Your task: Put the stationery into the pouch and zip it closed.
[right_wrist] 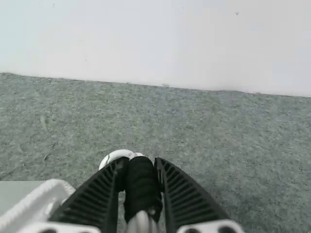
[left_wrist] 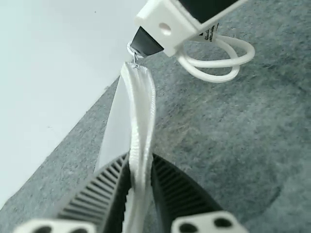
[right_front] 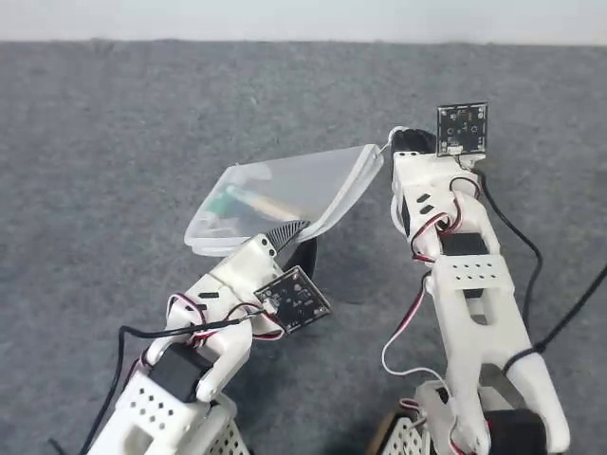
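Note:
A translucent pouch (right_front: pixel 285 194) hangs above the grey mat between my two arms. Inside it lie a green item (right_front: pixel 226 202) and a tan stick (right_front: pixel 275 205). My left gripper (right_front: pixel 289 233) is shut on the pouch's white zipper edge (left_wrist: pixel 140 121), its ribbed fingers (left_wrist: pixel 170 187) on both sides of the strip. At the pouch's far corner my right gripper (right_front: pixel 396 142) is shut on the zipper pull (right_wrist: pixel 141 184), a black tab with a small metal ring (left_wrist: pixel 134 60). The left wrist view also shows the right gripper (left_wrist: pixel 145 43) at that corner.
Grey felt mat (right_front: pixel 114 142) covers the table out to a pale wall (right_wrist: pixel 155 39) at the back. White cables (left_wrist: pixel 218 60) loop off the right arm, and black cables (right_front: pixel 531 275) trail beside it.

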You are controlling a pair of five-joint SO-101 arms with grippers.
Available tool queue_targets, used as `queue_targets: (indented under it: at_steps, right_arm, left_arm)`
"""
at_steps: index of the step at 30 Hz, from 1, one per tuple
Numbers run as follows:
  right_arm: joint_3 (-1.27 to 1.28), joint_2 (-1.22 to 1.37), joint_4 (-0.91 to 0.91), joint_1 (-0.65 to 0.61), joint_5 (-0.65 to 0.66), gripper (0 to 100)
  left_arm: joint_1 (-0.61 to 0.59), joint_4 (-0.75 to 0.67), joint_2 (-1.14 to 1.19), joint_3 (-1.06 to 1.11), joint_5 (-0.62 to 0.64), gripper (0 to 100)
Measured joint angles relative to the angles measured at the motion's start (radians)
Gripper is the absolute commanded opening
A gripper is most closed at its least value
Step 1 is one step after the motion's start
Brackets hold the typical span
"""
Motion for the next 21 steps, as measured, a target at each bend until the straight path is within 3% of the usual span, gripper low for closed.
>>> queue_targets:
  at_steps: [7,11,16,21]
  right_arm:
    - [0.000,0.000,0.000,0.000,0.000,0.7]
    - [0.000,0.002,0.000,0.000,0.000,1.3]
    - [-0.005,0.032,0.035,0.054,-0.003,12.5]
    - [-0.020,0.032,0.078,0.057,-0.003,12.2]
  left_arm:
    - [0.000,0.000,0.000,0.000,0.000,1]
    - [0.000,0.000,0.000,0.000,0.003,9]
    - [-0.071,0.014,-0.064,-0.002,0.130,25]
    - [-0.146,0.032,-0.255,0.029,0.308,27]
